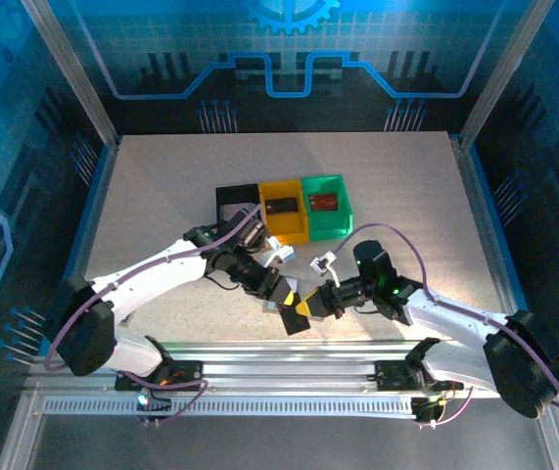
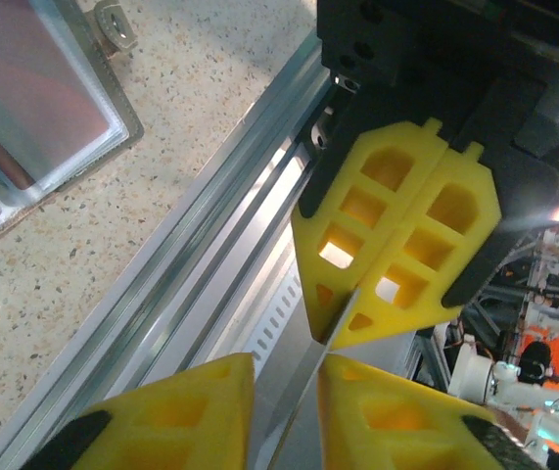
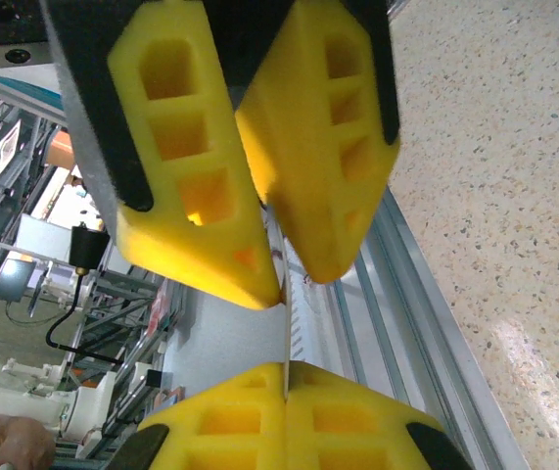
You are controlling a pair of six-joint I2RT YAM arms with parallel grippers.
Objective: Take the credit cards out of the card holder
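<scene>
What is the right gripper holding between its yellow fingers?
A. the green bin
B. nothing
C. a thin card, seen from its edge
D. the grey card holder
C: the right gripper is shut on the thin card; the card holder lies open on the table.

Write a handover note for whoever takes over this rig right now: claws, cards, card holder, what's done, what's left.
Right claw: shut on a thin card, held edge-on.
Left claw: fingers either side of that same card, nearly closed; grip unclear.
Card holder: lying on the table, what looks like a reddish card inside.
Done: a dark card sits in the yellow bin, a red card in the green bin.
Left: probably finish the pass between claws, bin this card, then pull whatever remains in the holder.
</scene>
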